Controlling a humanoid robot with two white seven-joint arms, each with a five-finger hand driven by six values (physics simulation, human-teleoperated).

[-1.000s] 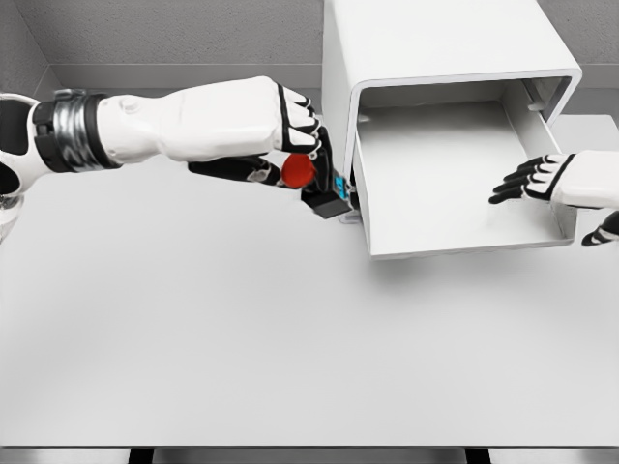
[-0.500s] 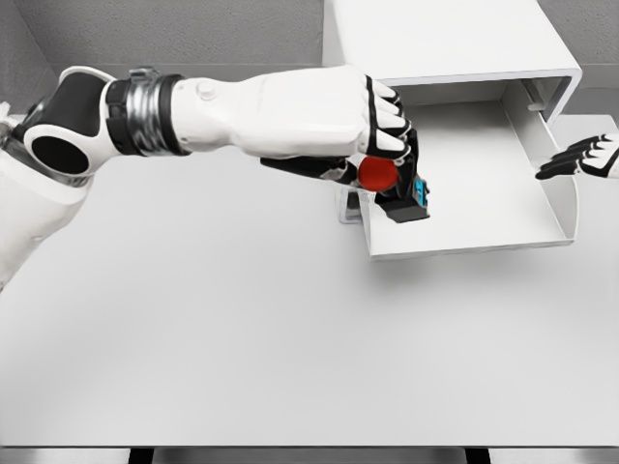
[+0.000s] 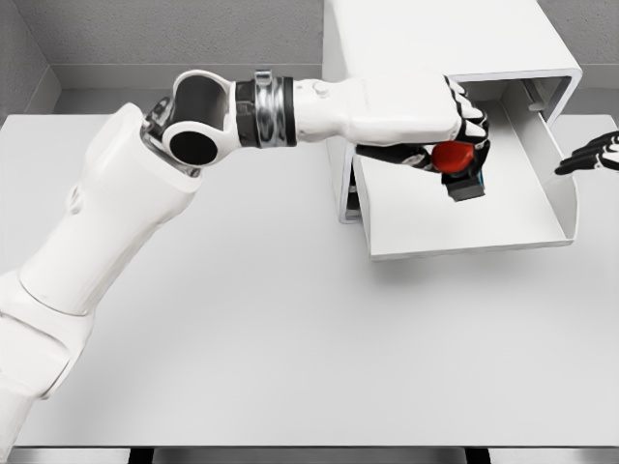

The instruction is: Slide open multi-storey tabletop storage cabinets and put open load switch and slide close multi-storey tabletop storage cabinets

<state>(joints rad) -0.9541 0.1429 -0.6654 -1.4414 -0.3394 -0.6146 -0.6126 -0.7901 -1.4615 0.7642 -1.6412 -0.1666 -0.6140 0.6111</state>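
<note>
Grey walls back a plain white bench [image 3: 290, 367], with our white box-shaped storage cabinet [image 3: 435, 39] standing at its far side. Our left hand [image 3: 462, 135] reaches across with fingers clamped on the load switch, a black block with a red round knob and a blue side patch [image 3: 458, 164]. We hold the switch above the floor of the white pulled-out drawer [image 3: 464, 227], roughly over the middle, not yet resting on it as far as we can tell. The drawer sticks out toward us from the cabinet's upper opening, and its tray shows nothing inside. Further out, our right hand [image 3: 592, 155] shows at the right edge, just beyond the drawer's right wall, black fingers spread and holding nothing, apart from the drawer.

Progress: we judge the opening step done, since the drawer is out. Placing is under way, with the switch carried inside the drawer's outline but not released. Left to do: lower and let go, pull the left arm clear, then push the drawer shut.
</note>
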